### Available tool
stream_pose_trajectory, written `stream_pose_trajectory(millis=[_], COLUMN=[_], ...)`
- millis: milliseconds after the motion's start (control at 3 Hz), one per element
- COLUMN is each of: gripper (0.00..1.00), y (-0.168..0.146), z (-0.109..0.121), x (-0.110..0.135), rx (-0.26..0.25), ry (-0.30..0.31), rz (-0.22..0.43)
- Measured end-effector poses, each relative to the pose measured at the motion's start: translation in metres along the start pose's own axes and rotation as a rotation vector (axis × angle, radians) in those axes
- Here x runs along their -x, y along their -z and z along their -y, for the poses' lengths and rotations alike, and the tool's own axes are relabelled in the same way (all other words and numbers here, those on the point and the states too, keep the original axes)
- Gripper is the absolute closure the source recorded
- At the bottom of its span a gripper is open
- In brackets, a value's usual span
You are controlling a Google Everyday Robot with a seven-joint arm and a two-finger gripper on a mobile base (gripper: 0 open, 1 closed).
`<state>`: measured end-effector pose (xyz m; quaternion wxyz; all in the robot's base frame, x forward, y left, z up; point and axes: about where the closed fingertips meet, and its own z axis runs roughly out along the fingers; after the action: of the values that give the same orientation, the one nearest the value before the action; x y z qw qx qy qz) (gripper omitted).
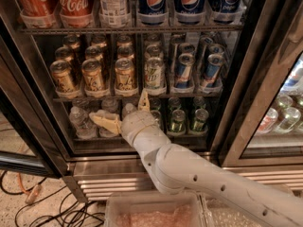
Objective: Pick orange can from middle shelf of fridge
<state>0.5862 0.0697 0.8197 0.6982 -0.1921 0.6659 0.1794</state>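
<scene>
The fridge [38, 141] stands open in front of me with a dark frame. Its middle shelf [137, 96] holds rows of golden-orange cans at the left; the front ones stand side by side, one [125, 75] nearest the centre, one [93, 77] left of it, one [63, 78] at the far left. My gripper [122, 109] is open just below that shelf's front edge, under the centre orange can, one finger [144, 101] pointing up, the other [104, 123] pointing left. It holds nothing.
A pale green-white can [154, 74] and blue-and-silver cans [183, 71] stand right of the orange ones. Cola [75, 4] and Pepsi cans [152, 1] fill the rack above. Water bottles [80, 122] and green cans [177, 120] are below. Cables [33, 207] lie on the floor; a tray [154, 214] is at the bottom.
</scene>
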Motion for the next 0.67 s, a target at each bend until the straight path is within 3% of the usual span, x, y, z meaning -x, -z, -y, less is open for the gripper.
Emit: stream_pose_trajectory(millis=[333,667], gripper=[0.07,0.04], y=[-0.0086,-0.0156], z=[-0.0028,-0.0035], x=[-0.005,-0.0088], rx=[-0.015,-0.025], ry=[-0.002,0.0], rz=[0.011,0.02])
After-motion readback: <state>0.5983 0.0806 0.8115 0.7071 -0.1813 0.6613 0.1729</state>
